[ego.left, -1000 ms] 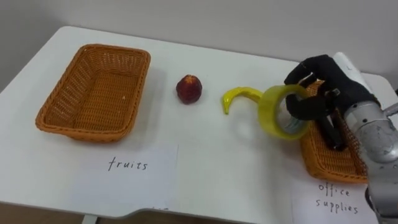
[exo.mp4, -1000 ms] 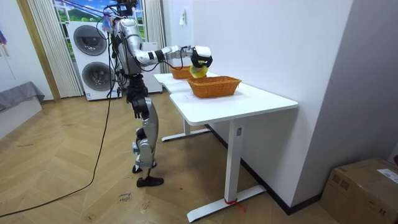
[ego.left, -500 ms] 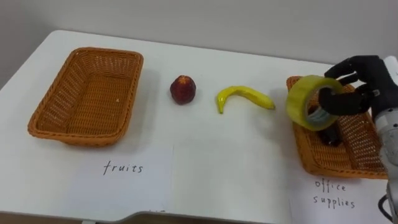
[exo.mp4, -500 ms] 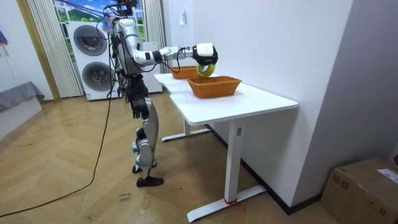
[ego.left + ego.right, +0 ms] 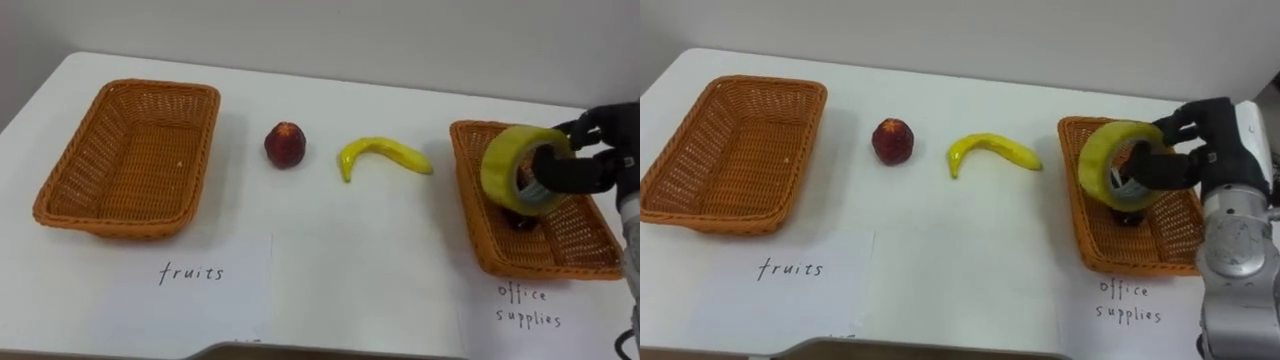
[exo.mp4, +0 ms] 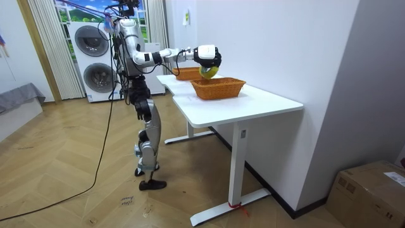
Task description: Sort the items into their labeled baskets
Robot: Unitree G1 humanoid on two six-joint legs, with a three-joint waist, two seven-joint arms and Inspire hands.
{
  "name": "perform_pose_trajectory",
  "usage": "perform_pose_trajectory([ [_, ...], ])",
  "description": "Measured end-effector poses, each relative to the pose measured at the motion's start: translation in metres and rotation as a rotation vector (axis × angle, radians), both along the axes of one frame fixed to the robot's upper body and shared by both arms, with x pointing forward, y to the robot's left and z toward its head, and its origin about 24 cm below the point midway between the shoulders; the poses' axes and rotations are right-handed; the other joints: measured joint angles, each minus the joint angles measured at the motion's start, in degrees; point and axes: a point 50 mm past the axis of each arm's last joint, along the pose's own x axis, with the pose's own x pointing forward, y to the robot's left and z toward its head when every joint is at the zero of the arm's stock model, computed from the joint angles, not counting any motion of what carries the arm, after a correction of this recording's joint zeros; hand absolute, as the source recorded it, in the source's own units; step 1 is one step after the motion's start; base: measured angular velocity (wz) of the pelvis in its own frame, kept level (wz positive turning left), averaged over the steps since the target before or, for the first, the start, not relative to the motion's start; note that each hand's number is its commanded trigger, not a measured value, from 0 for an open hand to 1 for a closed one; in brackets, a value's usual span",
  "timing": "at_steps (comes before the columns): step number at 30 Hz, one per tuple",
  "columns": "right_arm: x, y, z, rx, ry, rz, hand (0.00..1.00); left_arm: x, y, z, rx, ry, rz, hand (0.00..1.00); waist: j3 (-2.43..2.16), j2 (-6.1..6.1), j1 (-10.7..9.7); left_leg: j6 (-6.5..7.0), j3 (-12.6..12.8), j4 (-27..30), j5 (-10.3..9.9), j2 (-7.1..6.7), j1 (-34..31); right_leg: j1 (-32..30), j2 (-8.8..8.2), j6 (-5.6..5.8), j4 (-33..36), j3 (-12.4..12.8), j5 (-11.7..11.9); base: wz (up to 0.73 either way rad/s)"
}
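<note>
Moved rightward past the banana (image 5: 990, 148), the right hand (image 5: 1205, 150) now grips the yellow tape roll (image 5: 1102, 160), fingers curled through its core; it sits at the hand's left, office supplies basket (image 5: 1083, 240) beneath both

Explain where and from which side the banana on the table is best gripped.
Likely best: grip the banana at the thick middle of its curve, coming down from above and pinching across its narrow width. It lies flat on the table, with bare surface on either side, and the ends taper.
</note>
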Motion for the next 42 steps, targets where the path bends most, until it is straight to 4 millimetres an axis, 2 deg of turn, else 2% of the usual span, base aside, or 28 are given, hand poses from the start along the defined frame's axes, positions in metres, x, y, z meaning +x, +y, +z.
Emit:
perform_pose_trajectory([
  [1,0.0,0.0,0.0,0.0,0.001,-0.001,0.0,0.0,0.0,0.0,0.0,0.0,0.0,0.0,0.0,0.0,0.0,0.0,0.0,-0.01,0.0,0.0,0.0,0.0,0.0,0.0,0.0,0.0,0.0,0.0],
  [16,-0.005,-0.01,0.001,-0.004,-0.02,-0.059,0.0,-0.001,0.003,0.001,0.023,0.007,0.014,0.0,0.11,0.13,0.12,0.0,0.02,-0.14,0.0,-0.02,-0.01,-0.02,-0.02,0.07,-0.14,0.04,-0.09,0.0],
  [42,-0.006,-0.01,0.002,-0.007,-0.026,-0.066,0.0,0.001,0.004,0.002,0.042,0.002,0.013,0.0,0.12,0.13,0.16,0.0,0.04,-0.19,0.0,-0.03,-0.01,-0.06,-0.02,0.1,-0.13,0.05,-0.11,0.0],
])
